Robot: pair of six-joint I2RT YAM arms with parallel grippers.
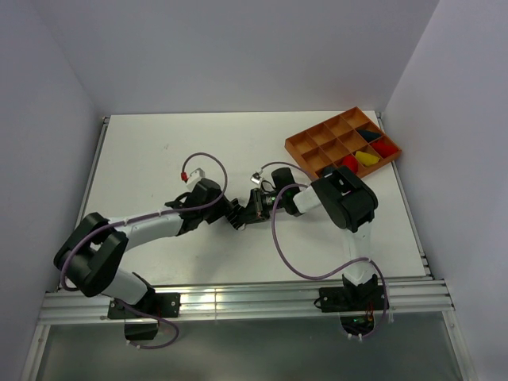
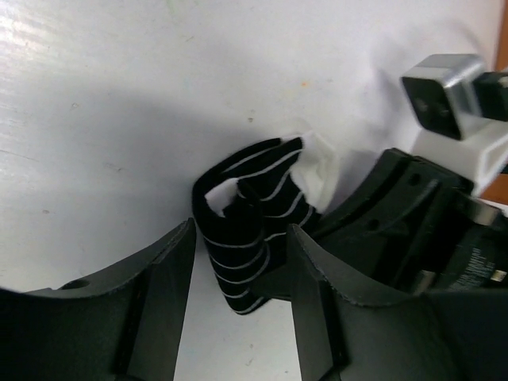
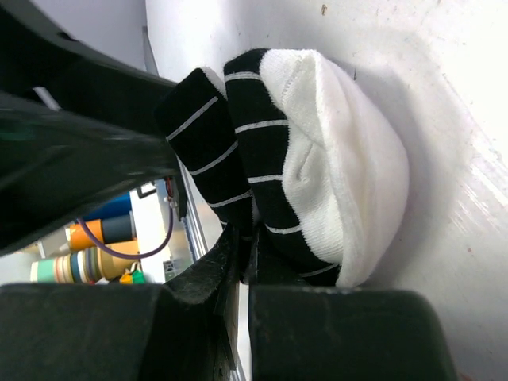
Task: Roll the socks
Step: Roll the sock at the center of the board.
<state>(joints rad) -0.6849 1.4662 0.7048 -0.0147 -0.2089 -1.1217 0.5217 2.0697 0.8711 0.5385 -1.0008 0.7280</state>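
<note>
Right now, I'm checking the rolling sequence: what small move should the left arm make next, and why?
Probably close the left gripper on the striped sock: its open fingers straddle the bunched fabric, while the right gripper is shut on it near the white toe, anchoring it.

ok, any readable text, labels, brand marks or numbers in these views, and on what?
No legible text in any view.
Pale mark on the black housing in the left wrist view: too blurred to read.
striped sock: stripes only, no lettering.
orange tray: no label visible.
</note>
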